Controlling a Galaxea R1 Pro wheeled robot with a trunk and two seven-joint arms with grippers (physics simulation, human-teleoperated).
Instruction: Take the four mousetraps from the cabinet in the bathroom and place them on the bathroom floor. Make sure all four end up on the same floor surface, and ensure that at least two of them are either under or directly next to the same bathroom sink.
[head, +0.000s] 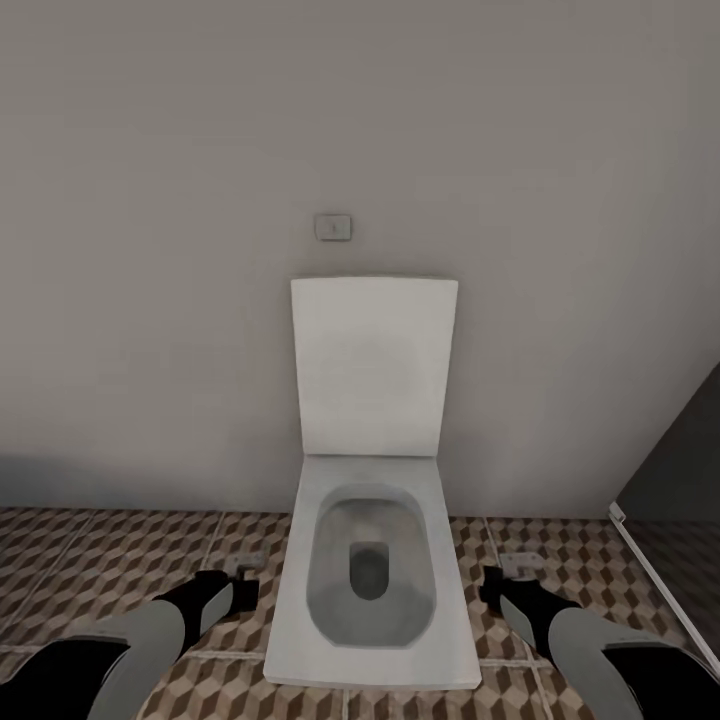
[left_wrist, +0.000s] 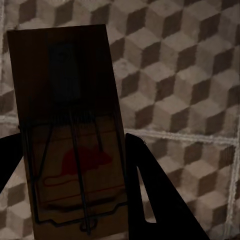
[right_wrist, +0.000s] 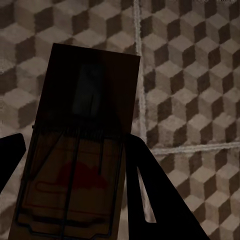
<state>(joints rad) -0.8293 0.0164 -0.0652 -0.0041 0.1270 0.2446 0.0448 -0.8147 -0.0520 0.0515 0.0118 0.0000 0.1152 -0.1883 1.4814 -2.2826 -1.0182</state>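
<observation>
Step in hand: we judge this the carrying stage, with a mousetrap in each gripper and the cube-patterned bathroom floor (head: 90, 560) below both.
Left gripper (head: 243, 588): lower left of the head view, low beside the toilet (head: 370, 560); in the left wrist view its dark fingers (left_wrist: 150, 200) sit either side of the left mousetrap (left_wrist: 70, 135), clamped on it.
Right gripper (head: 492, 585): lower right of the head view, mirroring the other arm; in the right wrist view the right mousetrap (right_wrist: 80, 150) is pinched between its fingers (right_wrist: 145, 195).
Arm pose: both forearms reach forward and down from the bottom corners, flanking the bowl.
Poor view: the traps are tiny pale smudges at the fingertips in the head view, so we rely on the wrist views for the grip.
Next move: we face the toilet and a bare wall, not the sink, so we think the base must turn toward the vanity before lowering and releasing.
</observation>
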